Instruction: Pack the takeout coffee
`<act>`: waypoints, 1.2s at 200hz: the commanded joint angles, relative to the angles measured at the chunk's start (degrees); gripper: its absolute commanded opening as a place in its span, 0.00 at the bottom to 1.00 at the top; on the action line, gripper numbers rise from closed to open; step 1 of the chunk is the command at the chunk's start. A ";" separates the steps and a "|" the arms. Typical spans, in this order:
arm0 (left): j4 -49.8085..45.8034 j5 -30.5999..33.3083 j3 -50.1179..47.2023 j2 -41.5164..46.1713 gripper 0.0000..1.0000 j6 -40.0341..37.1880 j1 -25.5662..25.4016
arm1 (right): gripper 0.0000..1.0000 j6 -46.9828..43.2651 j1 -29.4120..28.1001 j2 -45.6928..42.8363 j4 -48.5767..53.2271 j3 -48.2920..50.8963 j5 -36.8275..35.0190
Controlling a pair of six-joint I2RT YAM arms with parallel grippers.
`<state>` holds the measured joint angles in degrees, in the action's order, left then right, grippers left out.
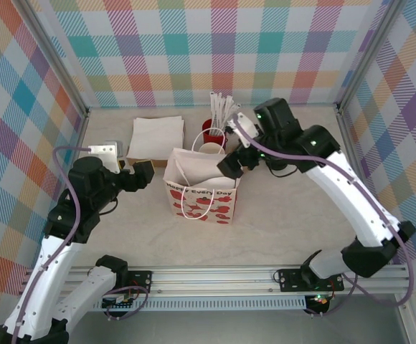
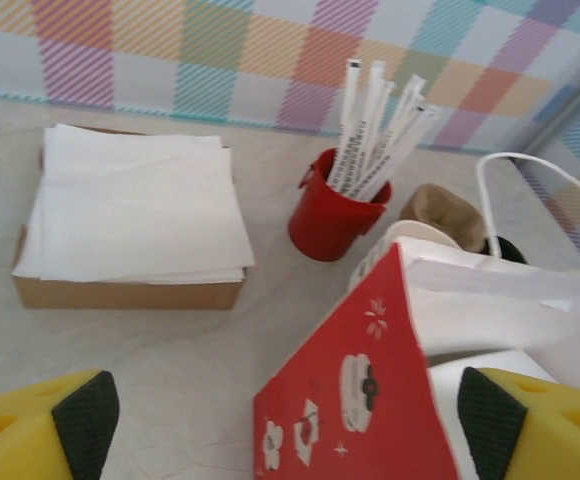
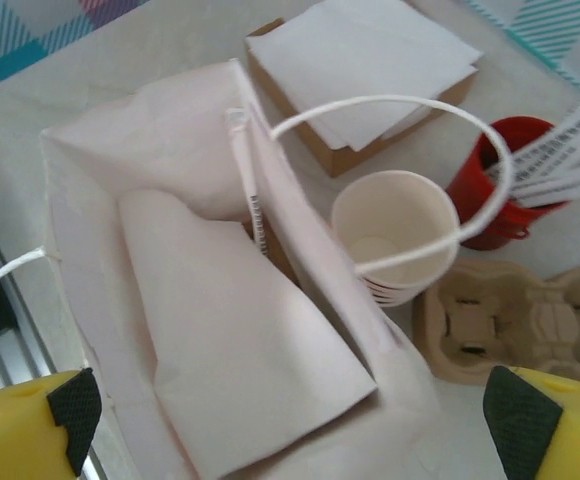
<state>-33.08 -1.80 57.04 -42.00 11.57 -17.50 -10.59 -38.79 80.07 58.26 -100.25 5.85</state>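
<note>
Paper cup stack (image 3: 395, 235) upright just behind gift bag (image 3: 170, 130), beside red cup (image 3: 480, 205). My right gripper (image 3: 295, 412) and left gripper (image 2: 285, 410): jaws apart, empty. Expect cups light, thin-walled, crushable; pinch rim gently.

Bag (image 1: 201, 197): white, red pictures, red lettering; red side panel
Takeout coffee cup (image 3: 385, 215): cream-white inside
Stick cup (image 2: 328, 218): red
Sticks (image 2: 375, 125): white, black print
Napkins (image 2: 135, 200): white
Box (image 2: 120, 293): brown
Carrier (image 3: 515, 320): tan
Walls (image 1: 215, 50): pastel plaid
</note>
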 commanded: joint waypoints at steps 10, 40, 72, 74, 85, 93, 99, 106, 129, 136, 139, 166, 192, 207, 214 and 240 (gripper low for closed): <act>3.12 6.20 -2.34 0.21 0.96 3.42 -0.08 | 1.00 8.67 5.63 -6.15 -8.01 7.49 -3.48; 3.21 9.08 -3.40 -0.75 1.00 4.23 -0.08 | 1.00 14.40 13.08 -12.74 -11.80 15.46 -5.63; 3.68 10.86 -4.64 -1.90 1.00 4.38 0.01 | 1.00 18.52 20.08 -18.76 -16.36 25.52 -8.63; 3.78 10.94 -4.71 -1.93 1.00 4.39 0.01 | 1.00 18.75 20.46 -19.13 -16.76 26.30 -8.87; 3.89 11.67 -5.21 -2.16 1.00 4.51 0.01 | 1.00 20.22 22.70 -21.12 -18.60 29.97 -10.04; 4.07 12.31 -5.63 -2.38 1.00 4.58 0.01 | 1.00 21.09 24.14 -22.30 -19.90 32.65 -10.94; 4.18 12.71 -5.94 -2.47 1.00 4.60 0.06 | 1.00 21.57 25.16 -23.01 -20.79 34.56 -11.83; 4.49 13.25 -6.40 -2.47 1.00 4.63 0.09 | 1.00 21.91 26.00 -23.73 -21.87 36.76 -13.02; 5.24 15.53 -8.21 -1.91 1.00 5.20 0.18 | 1.00 22.57 28.75 -24.74 -24.71 43.48 -16.28; 5.35 16.38 -8.72 -1.71 1.00 5.37 0.18 | 1.00 22.94 29.49 -24.84 -25.84 45.49 -16.75; 5.38 16.81 -8.90 -1.62 1.00 5.46 0.18 | 1.00 23.11 29.84 -24.85 -26.39 46.34 -17.00; 5.80 18.91 -10.83 -0.85 1.00 5.63 0.49 | 1.00 22.51 31.94 -24.93 -33.67 54.34 -19.69; 6.20 20.59 -12.24 -0.72 1.00 5.65 0.71 | 1.00 19.90 33.73 -24.07 -43.04 61.47 -21.65; 6.73 21.54 -13.18 -0.80 1.00 5.72 0.88 | 1.00 18.95 34.68 -22.66 -48.21 64.65 -22.45; 7.02 21.80 -13.55 -0.89 1.00 5.66 0.89 | 1.00 18.78 35.26 -21.75 -50.65 65.99 -22.38; 8.36 22.43 -15.07 -1.57 1.00 5.77 1.23 | 1.00 17.07 36.83 -16.97 -59.80 70.04 -22.27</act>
<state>-27.81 18.35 43.66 -43.42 16.95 -17.04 8.95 -3.14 59.94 11.84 -32.99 -15.20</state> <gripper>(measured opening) 0.999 0.996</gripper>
